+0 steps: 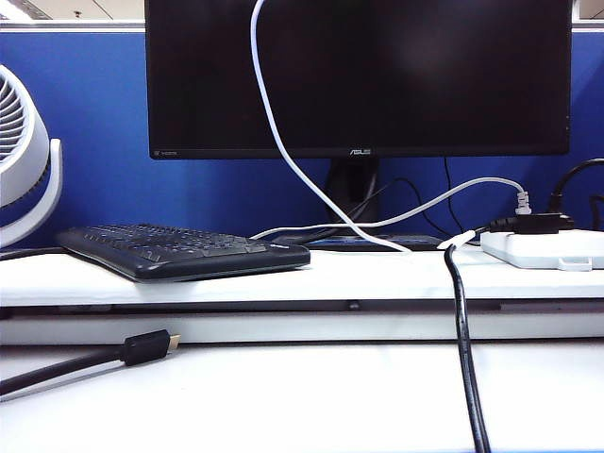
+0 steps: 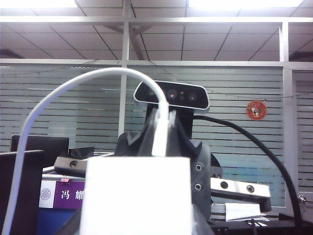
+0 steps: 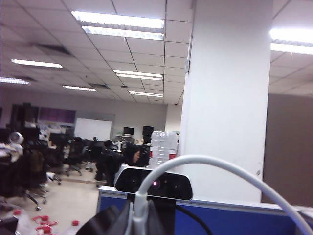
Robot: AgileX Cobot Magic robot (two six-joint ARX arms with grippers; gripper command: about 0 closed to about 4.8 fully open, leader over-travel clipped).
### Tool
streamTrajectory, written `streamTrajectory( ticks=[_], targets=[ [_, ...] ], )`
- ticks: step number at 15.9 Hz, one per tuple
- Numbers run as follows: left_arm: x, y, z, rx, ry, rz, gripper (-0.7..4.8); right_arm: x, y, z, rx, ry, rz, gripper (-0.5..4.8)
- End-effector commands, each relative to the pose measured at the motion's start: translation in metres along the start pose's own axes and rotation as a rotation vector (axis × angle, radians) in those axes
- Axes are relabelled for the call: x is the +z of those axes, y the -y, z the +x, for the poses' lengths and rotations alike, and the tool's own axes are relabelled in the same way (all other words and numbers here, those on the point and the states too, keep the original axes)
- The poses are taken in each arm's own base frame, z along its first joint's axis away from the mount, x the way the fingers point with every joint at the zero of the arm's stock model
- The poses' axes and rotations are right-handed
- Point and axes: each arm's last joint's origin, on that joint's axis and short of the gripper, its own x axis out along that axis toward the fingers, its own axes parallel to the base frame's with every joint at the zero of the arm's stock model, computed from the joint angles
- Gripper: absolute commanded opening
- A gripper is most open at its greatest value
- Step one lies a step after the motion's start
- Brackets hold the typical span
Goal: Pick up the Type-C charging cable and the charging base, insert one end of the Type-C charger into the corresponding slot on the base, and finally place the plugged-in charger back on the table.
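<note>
The exterior view shows no claw, only the cable [image 1: 283, 142] dropping from the top edge in front of the monitor [image 1: 359, 75] to the bench [image 1: 302, 396] shelf, right of the keyboard [image 1: 179, 250]. The left wrist view shows the base [image 2: 137, 196] filling the near frame, gripped in the left claw [image 2: 137, 223], the cable's plug [image 2: 161, 132] standing upright at its upper face. The right claw [image 3: 139, 220] is pinched on the cable [image 3: 220, 169] near its upright end.

The exterior camera sat low at desk [image 1: 302, 396] level, facing the monitor [image 1: 359, 75]; both wrist cameras faced upward, each close on the white cable [image 2: 73, 85].
</note>
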Motion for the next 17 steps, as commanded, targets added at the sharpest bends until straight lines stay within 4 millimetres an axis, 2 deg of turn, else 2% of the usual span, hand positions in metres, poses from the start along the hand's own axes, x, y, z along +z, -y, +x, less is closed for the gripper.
streamTrajectory(
  ticks=[1, 8, 10, 11, 17],
  targets=[
    [0.0139, 0.0094, 0.002, 0.002, 0.098, 0.069, 0.88, -0.0143, 0.0047, 0.0004, 0.046, -0.085, 0.048, -0.01],
    [0.0173, 0.0108, 0.0016, 0.022, 0.158, 0.072, 0.88, -0.0134, 0.0049, 0.0008, 0.022, -0.064, 0.042, -0.01],
    [0.0175, 0.0111, 0.0016, 0.018, 0.159, 0.07, 0.27, -0.0141, 0.0048, 0.0008, 0.033, -0.075, 0.049, -0.01],
    [0.0173, 0.0109, 0.0016, 0.02, 0.158, 0.068, 0.19, -0.0141, 0.0048, 0.0008, 0.033, -0.075, 0.048, -0.01],
    [0.018, 0.0105, 0.0015, 0.037, 0.179, 0.068, 0.2, -0.0142, 0.0045, 0.0008, 0.043, -0.08, 0.04, -0.01]
  ],
)
